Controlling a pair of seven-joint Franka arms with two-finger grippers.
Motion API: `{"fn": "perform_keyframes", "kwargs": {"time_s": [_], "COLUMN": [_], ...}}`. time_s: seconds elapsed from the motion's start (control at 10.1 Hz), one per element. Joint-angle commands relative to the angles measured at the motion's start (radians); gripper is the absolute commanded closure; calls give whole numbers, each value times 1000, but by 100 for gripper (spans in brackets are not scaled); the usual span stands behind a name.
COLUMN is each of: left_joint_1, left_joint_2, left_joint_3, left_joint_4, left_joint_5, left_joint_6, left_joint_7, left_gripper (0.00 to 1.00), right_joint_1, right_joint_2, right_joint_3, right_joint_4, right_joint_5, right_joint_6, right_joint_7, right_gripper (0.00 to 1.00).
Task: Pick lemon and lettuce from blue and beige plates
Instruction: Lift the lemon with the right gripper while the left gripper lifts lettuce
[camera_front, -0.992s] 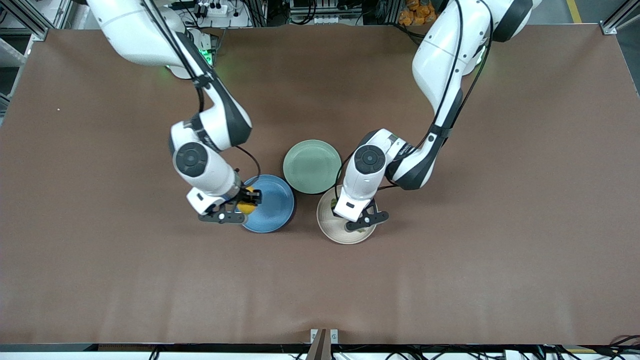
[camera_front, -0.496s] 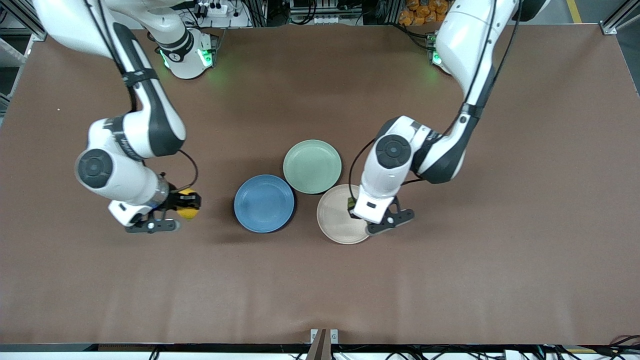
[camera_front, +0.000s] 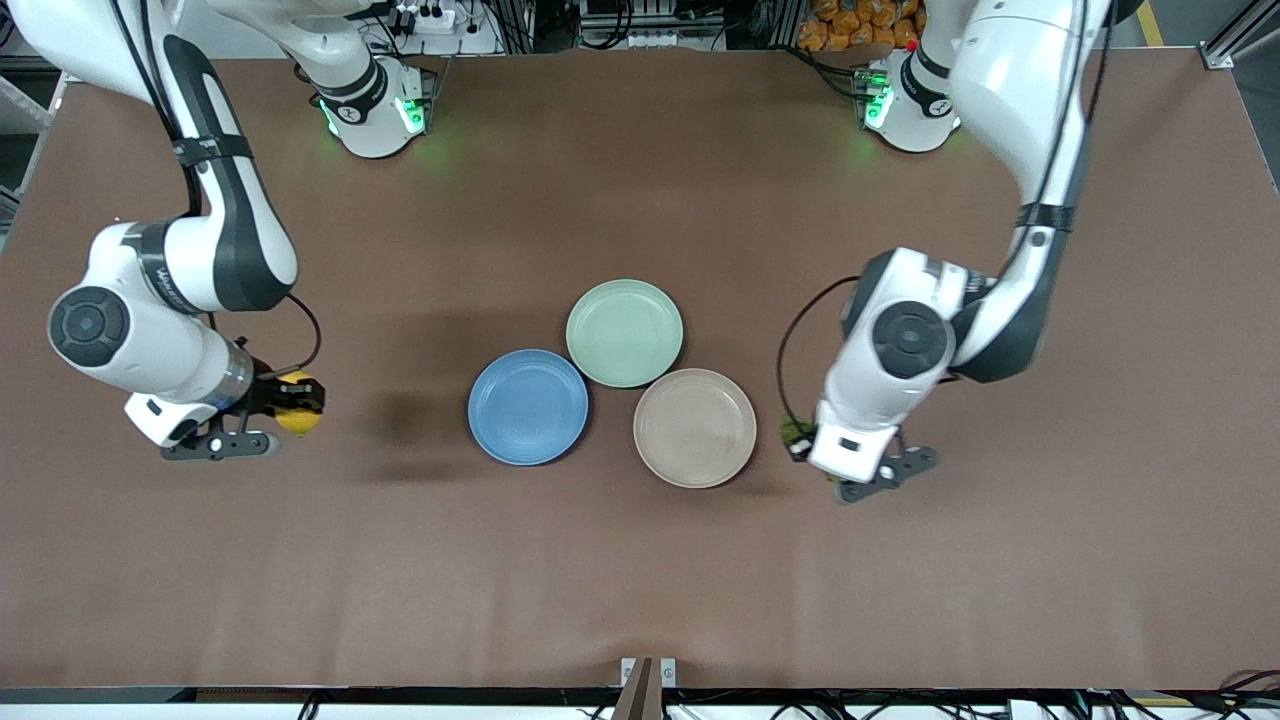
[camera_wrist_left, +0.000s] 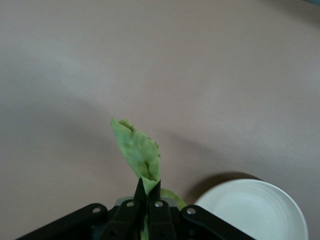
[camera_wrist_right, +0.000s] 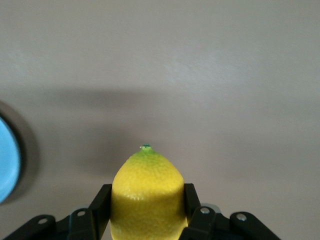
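Note:
My right gripper (camera_front: 290, 402) is shut on the yellow lemon (camera_front: 298, 416) and holds it above bare table toward the right arm's end, away from the blue plate (camera_front: 528, 407). The lemon fills the space between the fingers in the right wrist view (camera_wrist_right: 147, 195). My left gripper (camera_front: 800, 440) is shut on the green lettuce leaf (camera_front: 795, 432), held above bare table beside the beige plate (camera_front: 694, 427). In the left wrist view the leaf (camera_wrist_left: 137, 150) sticks out from the closed fingertips, with the beige plate (camera_wrist_left: 252, 210) at the frame's corner. Both plates are bare.
A pale mint-green plate (camera_front: 624, 332) sits touching the blue and beige plates, farther from the front camera. The brown table (camera_front: 640, 570) stretches wide around them. The blue plate's edge shows in the right wrist view (camera_wrist_right: 7, 157).
Both arms have swung outward from the plates. The right gripper carried the lemon off the blue plate toward its end; the left gripper carried the lettuce off the beige plate toward its end.

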Motion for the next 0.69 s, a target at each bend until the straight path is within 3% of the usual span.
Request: {"fn": "perform_keyframes", "kwargs": {"time_s": [0.0, 0.6], "left_joint_1": [62, 205], "left_joint_2": [-40, -47], "left_joint_3": [-10, -10], "left_joint_4": [-23, -24], "left_joint_5": [14, 14], "left_joint_6": [-32, -103], "left_joint_7": [85, 384], "left_gripper": [100, 100], "right_joint_1": [-38, -86], "right_joint_2": [-79, -3], "right_joint_3": [-7, -39], "right_joint_4": [-101, -249], "right_joint_5": [-49, -44], "right_joint_6": [27, 271], "right_joint_7": [-66, -132], "right_gripper": [91, 91]}}
